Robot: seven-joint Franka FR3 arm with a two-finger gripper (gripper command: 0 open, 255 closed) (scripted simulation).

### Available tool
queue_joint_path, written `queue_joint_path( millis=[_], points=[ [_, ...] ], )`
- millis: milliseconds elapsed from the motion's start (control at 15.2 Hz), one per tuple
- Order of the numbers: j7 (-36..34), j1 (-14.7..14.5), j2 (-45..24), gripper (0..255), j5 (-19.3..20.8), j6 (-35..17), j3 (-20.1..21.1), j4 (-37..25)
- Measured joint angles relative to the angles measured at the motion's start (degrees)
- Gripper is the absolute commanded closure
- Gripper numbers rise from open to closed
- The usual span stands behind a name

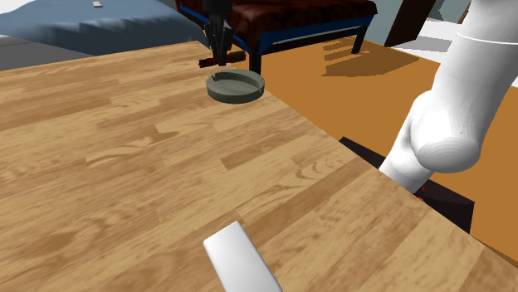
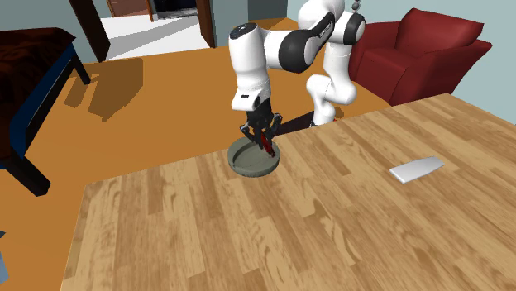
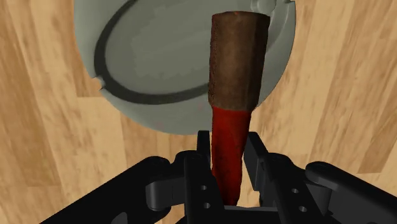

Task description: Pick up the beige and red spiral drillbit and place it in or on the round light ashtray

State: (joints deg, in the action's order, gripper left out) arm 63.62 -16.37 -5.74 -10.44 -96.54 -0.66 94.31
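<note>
My black gripper (image 3: 228, 159) is shut on the drillbit (image 3: 233, 76). The fingers clasp its red shank, and its thick brown end sticks out beyond them. The bit hangs over the round grey-green ashtray (image 3: 153, 51), close to its rim. In the shoulder view the gripper (image 1: 220, 55) holds the dark red drillbit (image 1: 222, 60) crosswise just above the ashtray's (image 1: 235, 98) far edge. In the second exterior view the gripper (image 2: 263, 132) points down with the drillbit (image 2: 268, 146) slanting into the ashtray's (image 2: 248, 171) bowl; whether it touches I cannot tell.
The ashtray stands near one edge of the wooden table (image 1: 124, 166). A flat white object (image 1: 242, 259) (image 2: 417, 169) lies far from it on the table. Beyond the table are an orange floor, a dark bed (image 1: 282, 21) and a red armchair (image 2: 422, 50).
</note>
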Motion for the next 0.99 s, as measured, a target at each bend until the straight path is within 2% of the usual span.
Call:
queue_joint_path(
  millis=[264, 990],
  points=[
    [4.9, 2.6, 0.6, 255, 0.1, 0.4, -2.2, 1.1],
    [6.7, 2.8, 0.4, 255, -0.1, -7.0, -2.4, 8.5]
  ],
)
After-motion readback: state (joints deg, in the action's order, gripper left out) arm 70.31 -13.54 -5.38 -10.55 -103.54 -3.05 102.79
